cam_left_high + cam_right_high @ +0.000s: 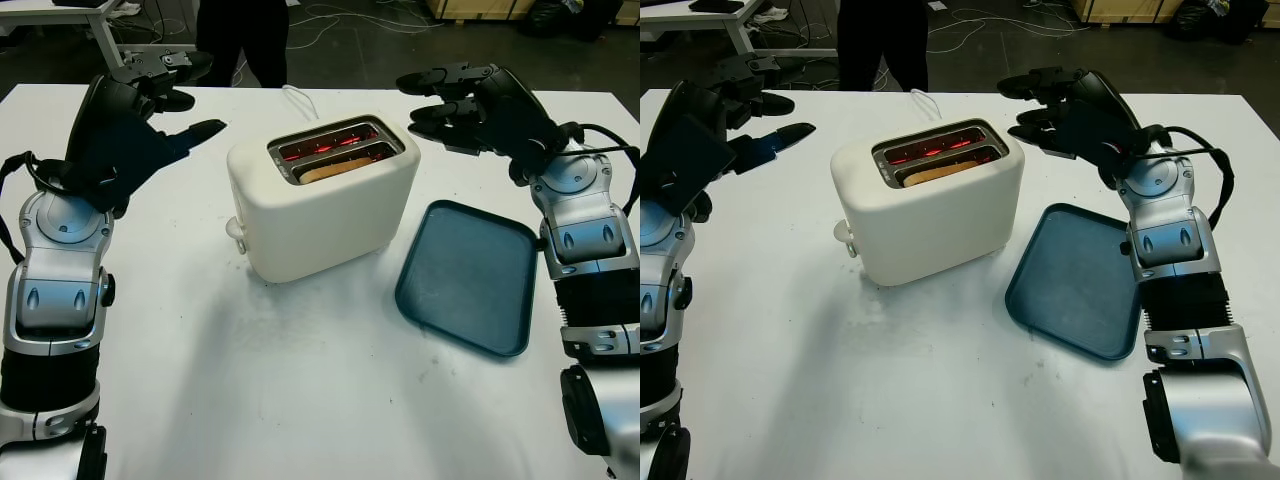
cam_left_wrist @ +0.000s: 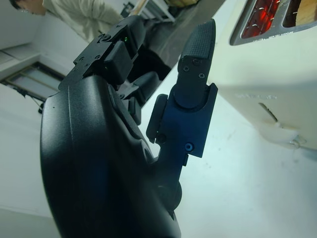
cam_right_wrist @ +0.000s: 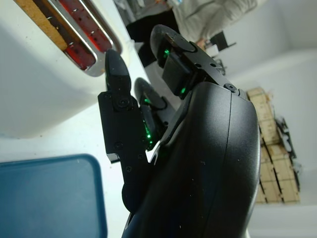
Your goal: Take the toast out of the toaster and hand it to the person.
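Left eye view: two empty robot hands flank a toaster with toast still in it.

Nearest, a teal tray [image 1: 465, 275] lies on the white table [image 1: 300, 400], right of the cream toaster [image 1: 320, 205]. The toast [image 1: 335, 168] sits low in the nearer slot; the far slot glows red. The left hand [image 1: 150, 110] and right hand [image 1: 455, 100] hover either side, fingers uncurled, holding nothing. Beyond stands a person [image 1: 240, 40].
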`<state>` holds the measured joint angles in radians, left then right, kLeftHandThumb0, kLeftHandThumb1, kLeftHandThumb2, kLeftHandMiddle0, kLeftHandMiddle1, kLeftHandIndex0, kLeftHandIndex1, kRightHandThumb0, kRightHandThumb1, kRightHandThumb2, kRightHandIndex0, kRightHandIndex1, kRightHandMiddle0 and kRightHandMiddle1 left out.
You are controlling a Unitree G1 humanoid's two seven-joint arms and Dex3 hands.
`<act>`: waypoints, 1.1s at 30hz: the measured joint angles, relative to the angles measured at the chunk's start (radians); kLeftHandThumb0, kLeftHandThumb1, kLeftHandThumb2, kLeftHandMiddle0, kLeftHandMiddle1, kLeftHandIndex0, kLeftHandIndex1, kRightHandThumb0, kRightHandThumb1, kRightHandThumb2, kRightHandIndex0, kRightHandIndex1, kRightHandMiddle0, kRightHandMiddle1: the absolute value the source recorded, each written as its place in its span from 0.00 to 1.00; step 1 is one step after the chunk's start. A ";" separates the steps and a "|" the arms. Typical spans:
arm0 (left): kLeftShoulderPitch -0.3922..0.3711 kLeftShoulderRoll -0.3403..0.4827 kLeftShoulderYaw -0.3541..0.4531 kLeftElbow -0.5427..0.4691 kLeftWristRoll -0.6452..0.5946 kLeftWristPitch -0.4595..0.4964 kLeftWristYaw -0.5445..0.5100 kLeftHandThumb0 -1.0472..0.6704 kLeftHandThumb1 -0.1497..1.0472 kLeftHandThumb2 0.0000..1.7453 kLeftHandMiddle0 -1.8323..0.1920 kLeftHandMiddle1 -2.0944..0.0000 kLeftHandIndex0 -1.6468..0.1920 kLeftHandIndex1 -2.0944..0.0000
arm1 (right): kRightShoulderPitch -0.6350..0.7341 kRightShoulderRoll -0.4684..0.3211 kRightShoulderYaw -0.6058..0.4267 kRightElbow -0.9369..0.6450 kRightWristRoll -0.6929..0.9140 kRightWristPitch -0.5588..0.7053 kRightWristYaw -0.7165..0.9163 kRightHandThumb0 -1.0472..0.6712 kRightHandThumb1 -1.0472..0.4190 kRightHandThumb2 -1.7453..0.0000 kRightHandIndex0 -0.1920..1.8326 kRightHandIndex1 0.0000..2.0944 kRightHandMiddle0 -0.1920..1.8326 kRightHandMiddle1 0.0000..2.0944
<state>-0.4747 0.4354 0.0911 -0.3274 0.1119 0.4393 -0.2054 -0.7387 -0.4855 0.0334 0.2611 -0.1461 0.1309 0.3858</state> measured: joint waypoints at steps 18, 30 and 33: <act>0.000 0.000 -0.001 0.000 0.001 0.000 0.000 0.29 0.89 0.06 0.82 0.54 0.64 0.88 | 0.000 0.000 0.000 0.000 0.002 0.000 0.003 0.43 0.09 0.92 0.47 0.01 0.43 0.00; 0.000 -0.001 -0.001 0.000 0.000 0.001 0.000 0.30 0.89 0.06 0.82 0.54 0.64 0.87 | 0.000 0.000 0.000 0.000 0.002 0.000 0.004 0.43 0.09 0.92 0.47 0.01 0.43 0.00; 0.000 -0.001 -0.001 0.000 0.000 0.001 0.000 0.29 0.89 0.06 0.82 0.54 0.65 0.87 | 0.000 0.000 0.000 0.000 0.002 0.000 0.008 0.43 0.09 0.92 0.47 0.01 0.43 0.00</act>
<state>-0.4747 0.4341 0.0904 -0.3274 0.1122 0.4402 -0.2054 -0.7387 -0.4858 0.0337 0.2607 -0.1444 0.1311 0.3943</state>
